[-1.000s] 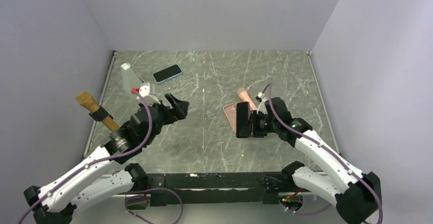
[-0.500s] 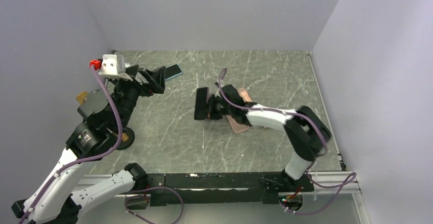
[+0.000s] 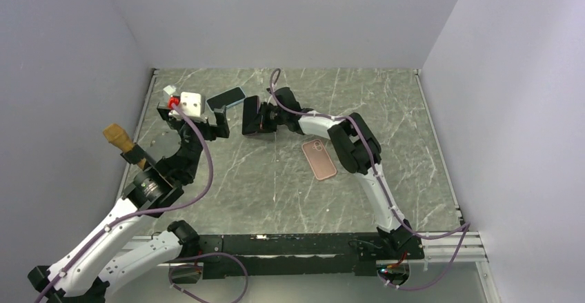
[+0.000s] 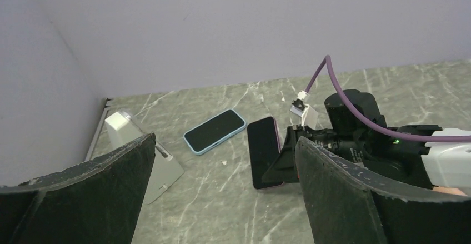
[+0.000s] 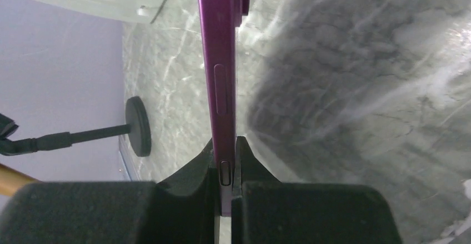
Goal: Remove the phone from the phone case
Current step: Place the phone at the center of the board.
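Observation:
My right gripper [image 3: 259, 118] is shut on a purple phone [image 3: 251, 115] and holds it on edge over the back left of the table. In the right wrist view the phone's purple side [image 5: 219, 71] is clamped between the fingers [image 5: 225, 172]. In the left wrist view its black screen [image 4: 264, 152] faces me. The empty pink case [image 3: 319, 159] lies flat at mid-table, apart from both grippers. My left gripper [image 3: 215, 122] is open and empty, just left of the phone, its fingers [image 4: 355, 199] framing the left wrist view.
A second phone in a light blue case [image 3: 226, 99] lies at the back left, also in the left wrist view [image 4: 215, 130]. A clear stand with a white block [image 4: 130, 138] is by the left wall. A brown-handled tool [image 3: 123, 142] on a black round base [image 5: 139, 126] stands at the left edge.
My right gripper has carried the purple phone from the pink case across to the back left; the case stayed on the table. My left gripper has swung toward the back left.

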Robot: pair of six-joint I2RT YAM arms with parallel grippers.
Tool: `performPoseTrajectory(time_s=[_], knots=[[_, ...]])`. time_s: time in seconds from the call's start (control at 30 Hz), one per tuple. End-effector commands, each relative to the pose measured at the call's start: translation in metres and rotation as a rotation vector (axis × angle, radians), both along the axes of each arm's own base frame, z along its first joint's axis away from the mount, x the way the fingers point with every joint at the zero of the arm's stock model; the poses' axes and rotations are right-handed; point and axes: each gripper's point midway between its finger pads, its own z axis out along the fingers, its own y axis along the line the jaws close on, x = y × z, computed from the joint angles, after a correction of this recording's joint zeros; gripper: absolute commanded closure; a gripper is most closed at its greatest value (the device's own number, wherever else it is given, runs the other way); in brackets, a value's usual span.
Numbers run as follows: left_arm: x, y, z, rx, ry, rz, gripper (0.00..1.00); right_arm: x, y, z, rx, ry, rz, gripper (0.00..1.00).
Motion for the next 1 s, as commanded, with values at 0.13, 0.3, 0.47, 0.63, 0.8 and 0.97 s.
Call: performPoseTrajectory(time_s=[0.13,0.3,0.47,0.63,0.8,0.97], knots=[[-0.004,0.021,0.023,-0.028,-0.103,0.081,0.02,0.003,0.022,0.026,0.131,-0.001,0.068,1.0],[-0.007,0.023,0.024,-0.047,-0.113,0.081,0.02,0.007,0.032,0.02,0.194,0.078,0.004,0.94],[-0.005,0.02,0.021,-0.047,-0.102,0.074,0.02,0.002,0.042,0.018,0.257,0.152,-0.118,0.94],[-0.002,0.016,0.017,-0.043,-0.091,0.066,0.02,0.005,0.038,0.012,0.312,0.226,-0.267,0.91],[-0.001,0.015,0.015,-0.043,-0.087,0.067,0.03,0.005,0.032,0.006,0.325,0.284,-0.407,0.85],[0.0,0.015,0.013,-0.037,-0.084,0.075,0.03,0.0,0.035,0.007,0.345,0.324,-0.468,0.77]])
